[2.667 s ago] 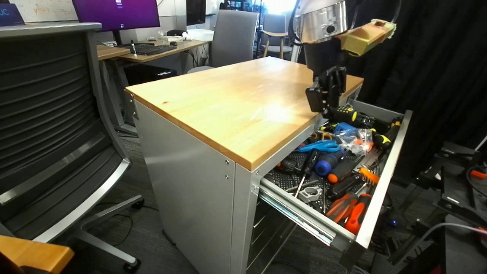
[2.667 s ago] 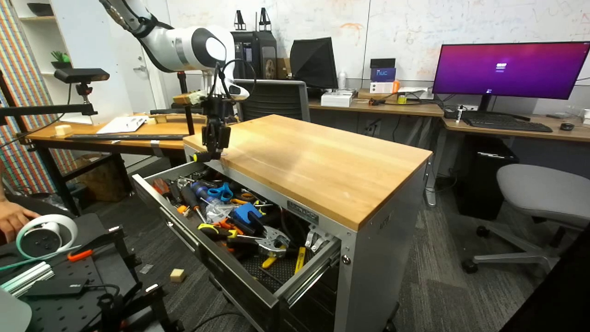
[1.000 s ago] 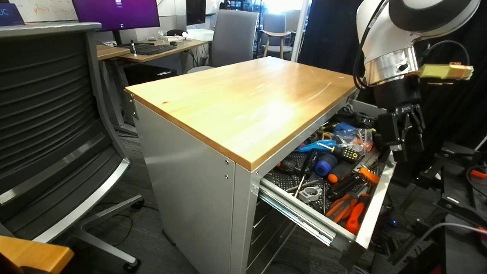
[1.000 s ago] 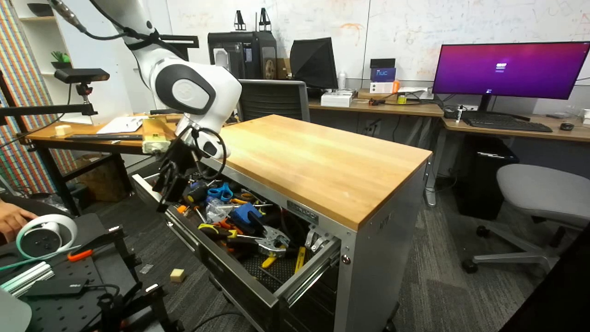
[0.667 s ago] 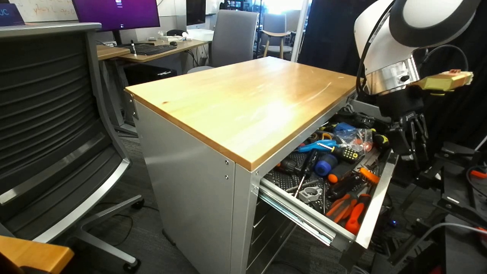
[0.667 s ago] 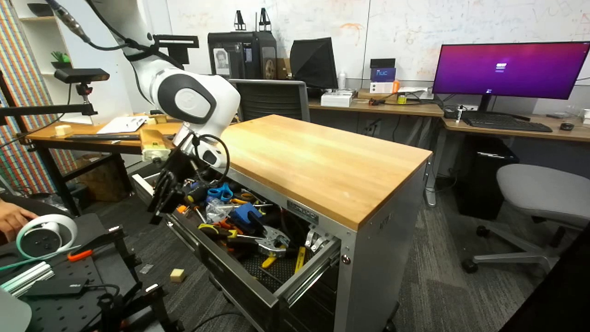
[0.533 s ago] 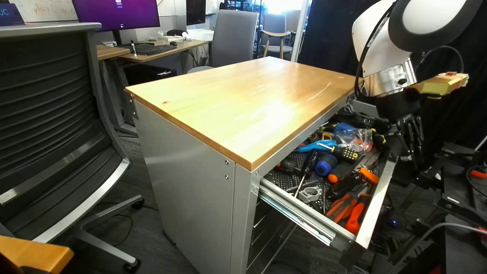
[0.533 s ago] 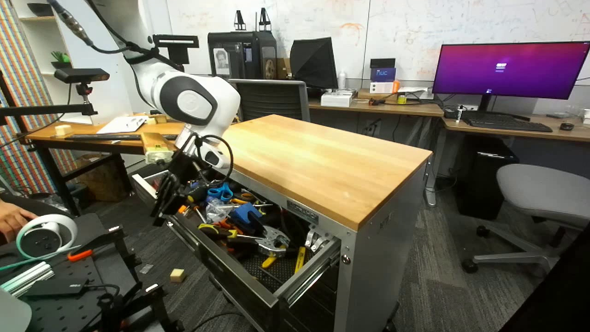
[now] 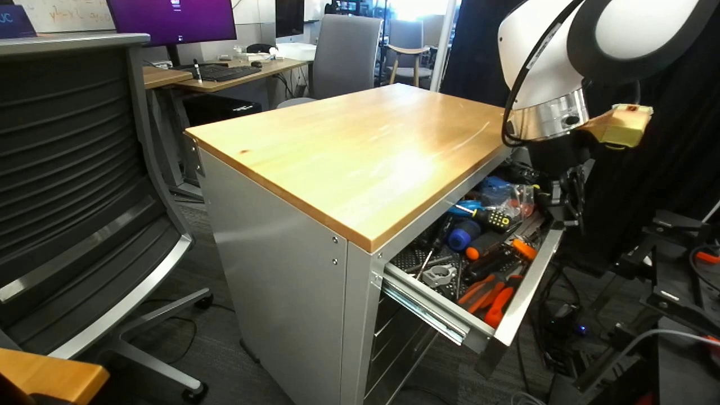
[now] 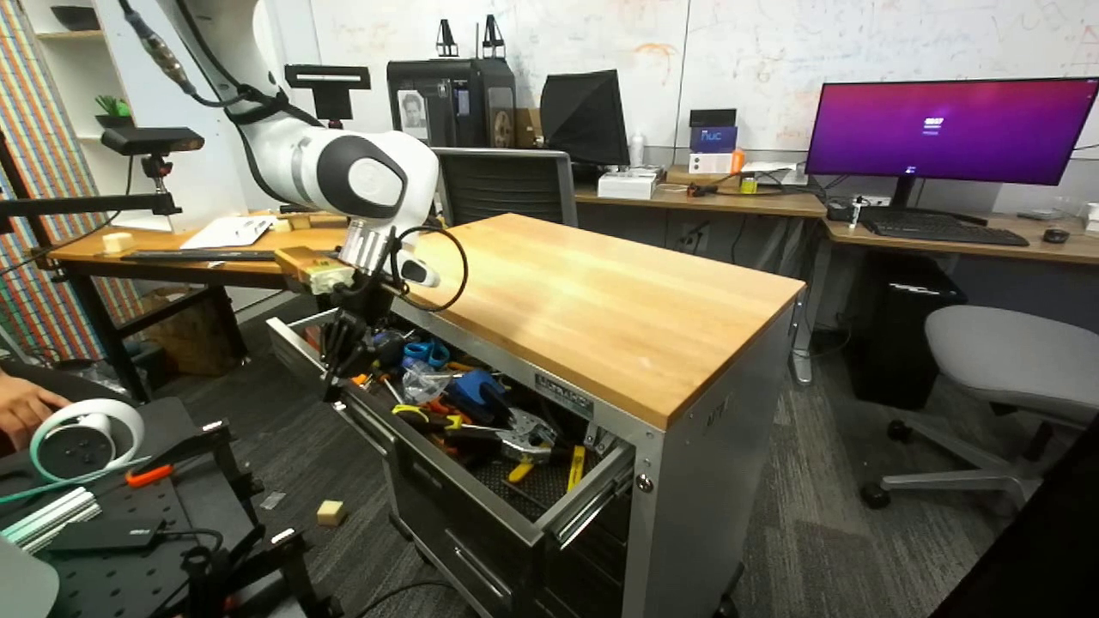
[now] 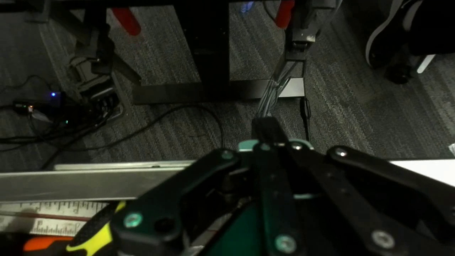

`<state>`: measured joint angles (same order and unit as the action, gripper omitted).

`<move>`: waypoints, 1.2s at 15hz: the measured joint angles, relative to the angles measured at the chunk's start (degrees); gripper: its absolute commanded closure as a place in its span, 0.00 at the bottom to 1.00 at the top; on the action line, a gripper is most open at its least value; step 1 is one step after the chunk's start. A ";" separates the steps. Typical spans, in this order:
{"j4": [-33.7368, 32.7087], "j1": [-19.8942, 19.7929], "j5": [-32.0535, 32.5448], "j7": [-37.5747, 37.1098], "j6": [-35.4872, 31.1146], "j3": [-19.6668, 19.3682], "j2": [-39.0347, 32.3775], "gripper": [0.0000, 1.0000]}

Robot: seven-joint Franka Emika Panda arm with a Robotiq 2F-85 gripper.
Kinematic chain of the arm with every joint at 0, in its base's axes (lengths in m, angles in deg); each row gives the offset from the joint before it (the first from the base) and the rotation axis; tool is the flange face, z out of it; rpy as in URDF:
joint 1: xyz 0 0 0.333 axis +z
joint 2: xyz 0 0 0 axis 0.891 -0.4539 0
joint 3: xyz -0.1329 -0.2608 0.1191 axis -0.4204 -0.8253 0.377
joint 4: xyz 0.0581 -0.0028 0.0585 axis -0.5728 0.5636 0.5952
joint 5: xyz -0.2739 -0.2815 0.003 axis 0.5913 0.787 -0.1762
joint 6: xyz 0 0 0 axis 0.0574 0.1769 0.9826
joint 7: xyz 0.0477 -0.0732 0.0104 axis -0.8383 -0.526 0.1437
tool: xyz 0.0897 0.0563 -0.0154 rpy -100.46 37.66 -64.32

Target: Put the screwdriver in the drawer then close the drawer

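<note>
Our Robotiq gripper (image 11: 270,132) is hanging at the front edge of the metal drawer (image 9: 527,287), and its jaws are standing together, narrow. The drawer is jutting out from the wooden-topped cabinet (image 9: 281,236). In an exterior view, we are seeing the black, yellow-dotted screwdriver (image 9: 495,219); it is lying inside the drawer, near a blue-ended tool (image 9: 464,234).

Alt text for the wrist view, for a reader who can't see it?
The robot's black claw fills the lower middle and right, across the front edge of the open drawer; contact can't be told. Inside, at lower left, lie a ruler and a yellow-and-black tool. Beyond the edge: grey carpet, bundled cables and, at upper right, a dark shoe.
</note>
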<state>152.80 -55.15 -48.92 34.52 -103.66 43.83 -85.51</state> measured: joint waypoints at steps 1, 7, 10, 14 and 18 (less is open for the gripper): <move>-1.07 0.43 1.48 0.00 -0.02 0.05 -0.53 1.00; -8.58 3.13 9.65 0.03 -0.61 0.52 -5.35 1.00; -12.76 4.74 12.54 0.04 -1.51 0.67 -8.38 1.00; -15.74 7.42 16.08 -1.47 -4.00 0.71 -10.09 1.00; -14.78 9.97 19.03 -7.48 -7.26 0.64 -9.44 1.00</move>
<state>138.02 -45.18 -29.88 27.04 -110.93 44.48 -94.94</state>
